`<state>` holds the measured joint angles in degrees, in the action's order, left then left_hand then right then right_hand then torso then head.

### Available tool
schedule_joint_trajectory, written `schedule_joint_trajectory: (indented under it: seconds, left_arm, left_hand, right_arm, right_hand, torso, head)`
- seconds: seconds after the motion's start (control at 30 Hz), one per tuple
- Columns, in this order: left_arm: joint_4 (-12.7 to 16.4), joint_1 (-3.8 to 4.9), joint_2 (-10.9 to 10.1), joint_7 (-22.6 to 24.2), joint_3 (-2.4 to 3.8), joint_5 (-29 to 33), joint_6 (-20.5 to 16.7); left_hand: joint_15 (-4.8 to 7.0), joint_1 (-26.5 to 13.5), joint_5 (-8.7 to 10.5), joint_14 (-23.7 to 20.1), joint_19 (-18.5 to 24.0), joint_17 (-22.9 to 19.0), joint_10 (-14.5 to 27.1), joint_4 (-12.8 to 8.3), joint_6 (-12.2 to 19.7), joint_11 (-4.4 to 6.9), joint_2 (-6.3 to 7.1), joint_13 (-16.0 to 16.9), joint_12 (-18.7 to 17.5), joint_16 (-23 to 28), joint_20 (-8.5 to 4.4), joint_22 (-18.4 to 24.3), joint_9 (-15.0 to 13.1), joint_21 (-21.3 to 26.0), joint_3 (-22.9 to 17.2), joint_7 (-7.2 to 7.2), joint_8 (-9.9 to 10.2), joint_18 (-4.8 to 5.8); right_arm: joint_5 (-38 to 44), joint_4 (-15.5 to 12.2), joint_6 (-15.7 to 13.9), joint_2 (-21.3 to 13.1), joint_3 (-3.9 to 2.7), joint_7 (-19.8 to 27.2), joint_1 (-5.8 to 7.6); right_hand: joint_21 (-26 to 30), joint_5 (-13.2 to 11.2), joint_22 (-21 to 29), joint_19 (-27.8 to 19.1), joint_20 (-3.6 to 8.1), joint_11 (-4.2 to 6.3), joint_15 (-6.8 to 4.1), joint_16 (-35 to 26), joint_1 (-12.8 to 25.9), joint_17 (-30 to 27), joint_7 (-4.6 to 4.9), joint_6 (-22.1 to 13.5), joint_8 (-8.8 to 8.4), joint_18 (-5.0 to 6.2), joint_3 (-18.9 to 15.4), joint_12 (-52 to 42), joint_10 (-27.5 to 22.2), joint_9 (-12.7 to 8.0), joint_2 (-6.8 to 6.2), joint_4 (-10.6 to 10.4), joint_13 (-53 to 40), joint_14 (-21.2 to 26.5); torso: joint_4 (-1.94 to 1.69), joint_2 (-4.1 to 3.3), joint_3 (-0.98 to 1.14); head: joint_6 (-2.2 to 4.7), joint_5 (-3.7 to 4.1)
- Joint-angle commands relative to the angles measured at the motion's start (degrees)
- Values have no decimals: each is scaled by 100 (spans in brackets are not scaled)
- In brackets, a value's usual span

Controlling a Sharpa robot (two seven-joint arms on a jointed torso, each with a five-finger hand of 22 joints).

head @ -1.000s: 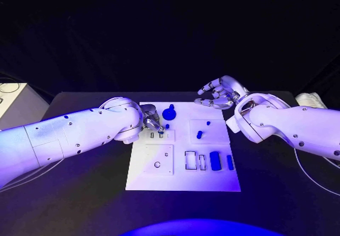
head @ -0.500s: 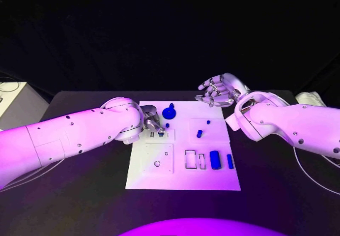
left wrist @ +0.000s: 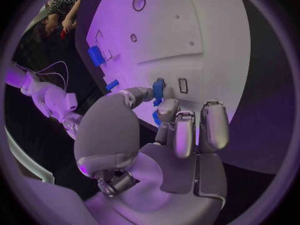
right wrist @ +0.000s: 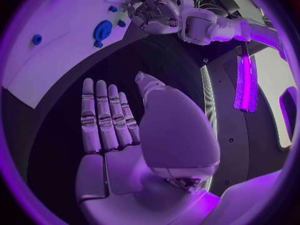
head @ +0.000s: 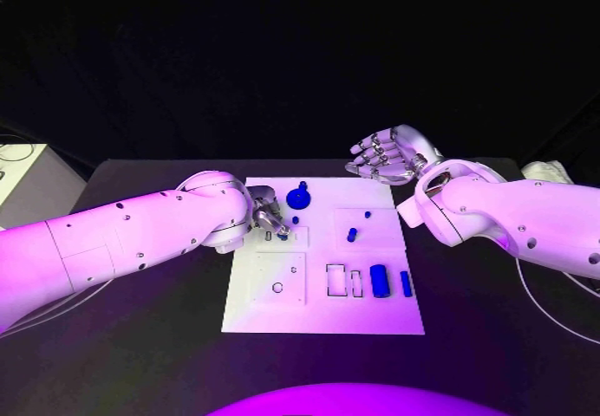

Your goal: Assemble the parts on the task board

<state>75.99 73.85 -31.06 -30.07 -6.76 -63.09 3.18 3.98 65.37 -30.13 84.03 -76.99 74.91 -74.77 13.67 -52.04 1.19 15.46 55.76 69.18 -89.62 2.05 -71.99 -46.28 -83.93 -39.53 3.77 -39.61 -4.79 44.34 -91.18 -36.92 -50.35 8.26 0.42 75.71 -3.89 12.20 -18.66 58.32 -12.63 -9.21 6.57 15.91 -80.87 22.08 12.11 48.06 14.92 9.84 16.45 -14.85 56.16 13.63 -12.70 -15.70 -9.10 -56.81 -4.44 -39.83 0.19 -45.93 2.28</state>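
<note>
Small blue part (left wrist: 159,89) pinched in left hand (left wrist: 164,116) fingertips, right at slot on task board (head: 375,322), upper-left area. Judgement: light, rigid, smooth plastic; likely slips or twists, so pinch flat sides near top. Right hand (head: 388,156) holds nothing, fingers loosely spread, above counter (head: 150,347) past board's far edge. Left arm hides part in head view; seating depth unreadable.

Smooth white arm shells (head: 125,234) are dotted with small dark screws; silver segmented hands (head: 390,160), thin pale cables (head: 557,308) attached.
</note>
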Motion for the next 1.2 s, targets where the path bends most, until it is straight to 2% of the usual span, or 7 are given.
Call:
schedule_joint_trajectory:
  seconds: [0.03,0.3,1.2]
  left_arm:
    - [7,-2,11,-4,1,-33,138]
    - [5,-3,20,-7,0,-34,192]
    - [-85,-35,87,-11,-11,-23,314]
  left_hand:
    - [45,-5,-33,586,-50,1478,-45,-1334,-109,10,-43,-1,12,-23,8,-5,-10,-19,-1315,-69,-19,83]
    - [46,-8,-38,586,-53,1476,-45,-1337,-111,11,-43,-3,10,-22,7,-9,-13,-21,-1316,-70,-18,84]
    - [43,-71,-21,591,-53,1491,-51,-1319,-114,9,-47,-15,-1,-29,6,-13,-44,-21,-1276,-71,-19,86]
  right_arm:
    - [-247,8,-27,4,-1,288,-2]
    - [-452,41,-56,13,-1,428,-2]
    - [-619,69,-149,29,-1,528,-2]
  right_hand:
    - [17,49,171,50,-44,-14,30,-143,-62,-132,46,64,-31,74,-25,101,85,-20,22,12,171,-75]
    - [14,122,558,136,-42,-10,26,-409,-93,-444,41,191,-101,76,16,421,305,-78,48,20,513,-272]
    - [33,128,784,57,-74,-37,61,-580,-95,-614,63,198,-178,67,25,620,333,-124,29,48,551,-283]
  torso:
    - [5,-4,3]
    - [-2,-1,3]
    - [5,-2,3]
  head:
    - [-7,-3]
    - [-13,14]
    - [-55,21]
